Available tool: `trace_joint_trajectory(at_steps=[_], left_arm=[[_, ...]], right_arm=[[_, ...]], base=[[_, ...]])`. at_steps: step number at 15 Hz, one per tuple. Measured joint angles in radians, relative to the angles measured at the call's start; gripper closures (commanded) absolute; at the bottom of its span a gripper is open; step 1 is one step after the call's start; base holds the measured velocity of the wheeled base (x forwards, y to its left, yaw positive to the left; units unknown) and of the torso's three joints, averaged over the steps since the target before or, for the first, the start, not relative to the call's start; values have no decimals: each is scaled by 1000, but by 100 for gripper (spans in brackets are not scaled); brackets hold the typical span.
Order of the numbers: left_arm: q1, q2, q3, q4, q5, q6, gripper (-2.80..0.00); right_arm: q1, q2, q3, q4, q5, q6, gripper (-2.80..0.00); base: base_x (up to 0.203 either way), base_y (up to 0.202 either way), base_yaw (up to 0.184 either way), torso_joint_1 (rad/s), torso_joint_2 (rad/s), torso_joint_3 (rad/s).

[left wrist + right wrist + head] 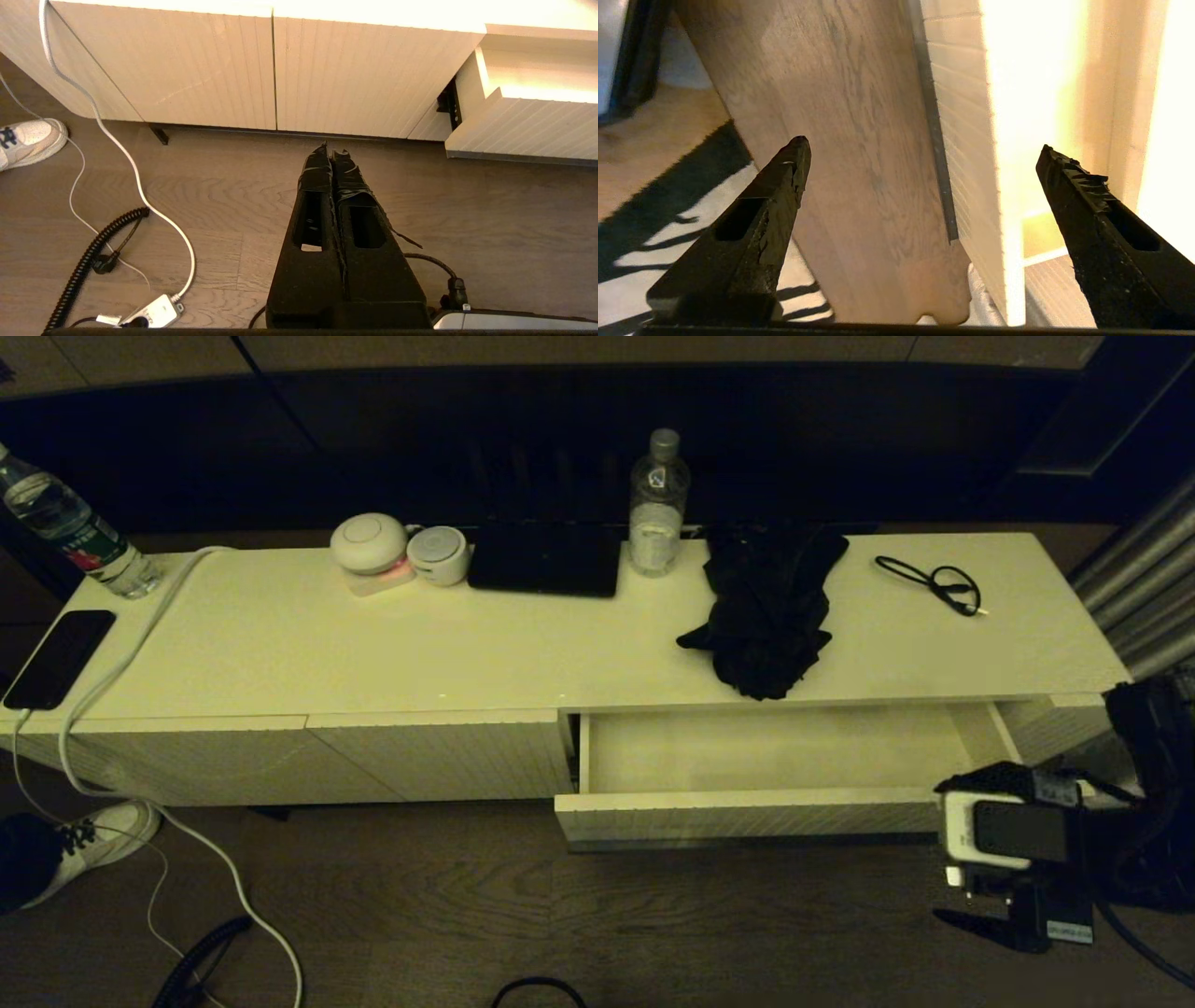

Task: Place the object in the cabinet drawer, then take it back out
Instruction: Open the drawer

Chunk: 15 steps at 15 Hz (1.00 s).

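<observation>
The umbrella (767,611) lies bunched on the surface (373,644), long axis running front to back, its near end at the front edge just above the open, empty drawer (747,812). The right claw (920,186), spread wide by the drawer's right end, is nearer and below it; the left claw (332,156) hangs clenched above the floor.

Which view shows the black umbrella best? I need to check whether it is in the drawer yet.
The head view: the umbrella lies bunched on the cabinet top, behind the open, empty-looking drawer. The left wrist view shows only the drawer's corner, the right wrist view its front edge; neither shows the umbrella.
</observation>
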Motion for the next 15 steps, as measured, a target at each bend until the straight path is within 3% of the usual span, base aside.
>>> trace_joint_trajectory(at_steps=[2,3,6,15], left_arm=[[0,0,0,0,0,-1,0],[0,0,0,0,0,0,0],[0,0,0,0,0,0,0],[0,0,0,0,0,-1,0]], right_arm=[[15,38,-110,104,-8,24,-280],[23,61,-156,144,-10,31,0],[58,125,-257,231,-10,60,0],[75,314,-410,227,-40,70,0]], base=[[0,0,0,0,0,0],[0,0,0,0,0,0],[0,0,0,0,0,0],[0,0,0,0,0,0]])
